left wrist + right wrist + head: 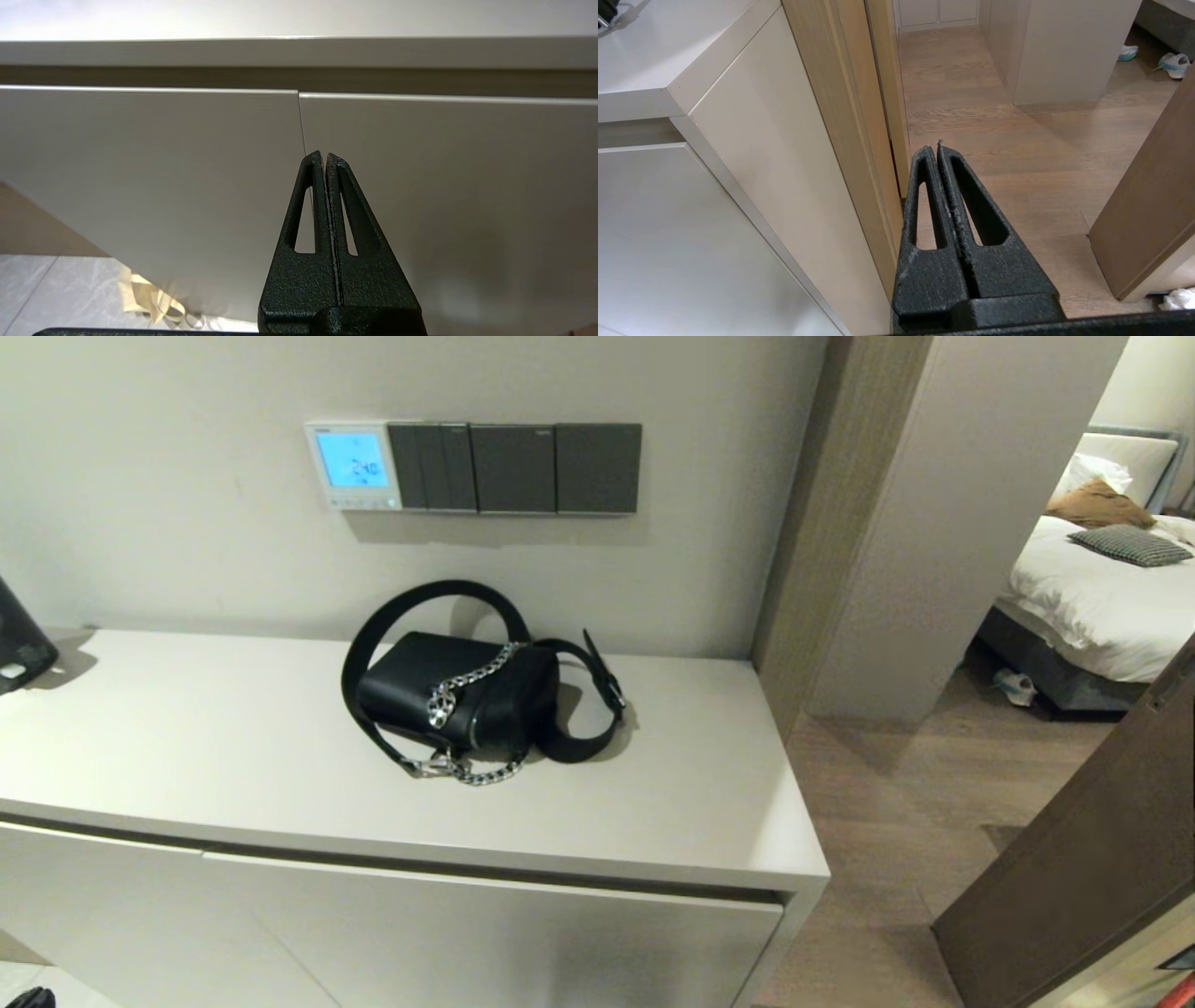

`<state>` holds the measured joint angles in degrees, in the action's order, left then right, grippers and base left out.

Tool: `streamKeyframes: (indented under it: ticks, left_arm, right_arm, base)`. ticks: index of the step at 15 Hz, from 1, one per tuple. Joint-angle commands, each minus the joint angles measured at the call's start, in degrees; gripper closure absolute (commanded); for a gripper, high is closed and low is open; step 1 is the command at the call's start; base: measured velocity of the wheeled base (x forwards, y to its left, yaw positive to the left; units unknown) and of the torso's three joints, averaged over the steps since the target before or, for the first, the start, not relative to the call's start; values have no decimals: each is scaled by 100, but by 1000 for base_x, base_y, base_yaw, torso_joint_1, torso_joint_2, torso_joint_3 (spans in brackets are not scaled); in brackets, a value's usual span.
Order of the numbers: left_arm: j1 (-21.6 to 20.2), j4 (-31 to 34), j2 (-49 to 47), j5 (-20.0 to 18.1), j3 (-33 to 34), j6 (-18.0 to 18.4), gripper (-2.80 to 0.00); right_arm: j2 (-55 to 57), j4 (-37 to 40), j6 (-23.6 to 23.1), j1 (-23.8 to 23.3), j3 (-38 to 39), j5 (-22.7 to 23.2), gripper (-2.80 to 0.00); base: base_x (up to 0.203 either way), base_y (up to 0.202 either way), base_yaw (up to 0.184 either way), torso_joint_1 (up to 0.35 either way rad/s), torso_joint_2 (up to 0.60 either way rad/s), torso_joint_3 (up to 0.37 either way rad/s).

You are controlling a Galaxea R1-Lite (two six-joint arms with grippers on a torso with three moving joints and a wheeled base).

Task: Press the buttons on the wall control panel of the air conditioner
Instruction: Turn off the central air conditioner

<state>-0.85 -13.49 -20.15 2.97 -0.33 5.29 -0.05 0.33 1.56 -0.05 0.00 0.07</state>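
Beige wall fills the head view's upper left, carrying the small square white wall control panel (353, 466) with its lit blue screen; tiny pale buttons (359, 504) line its lower edge. Below, a black leather handbag (457, 695) sits on the pale cabinet top (187, 737), which I might snag when reaching up. Left wrist view: my left gripper (324, 156), fingers pressed together, faces cabinet doors. Right wrist view: my right gripper (937, 148), closed and empty, hangs over wood flooring (994, 116).

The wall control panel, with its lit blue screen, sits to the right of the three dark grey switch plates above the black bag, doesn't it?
Not quite: the wall control panel sits to the left of the dark grey switch plates, not the right. Its screen is lit blue, and the black bag lies on the cabinet below. The head view shows this.
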Motion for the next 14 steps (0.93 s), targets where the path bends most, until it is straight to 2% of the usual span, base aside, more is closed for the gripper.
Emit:
streamKeyframes:
  ticks: [1, 7, 10, 14]
  left_arm:
    - [-11, 92, 213, -25, 15, 16, 0]
    - [-3, 358, 363, -27, 25, -23, 0]
    - [-3, 731, 671, -24, 26, 15, 0]
    - [-3, 934, 877, -172, 15, 16, 0]
  right_arm:
    - [5, 2, 2, -4, 9, 1, 0]
    - [5, 2, 2, 5, 9, 1, 0]
    - [5, 2, 2, -1, 9, 1, 0]
    - [5, 2, 2, 5, 11, 1, 0]
  base:
    - [0, 0, 0, 0, 0, 0]
    - [0, 0, 0, 0, 0, 0]
    - [0, 0, 0, 0, 0, 0]
    - [0, 0, 0, 0, 0, 0]
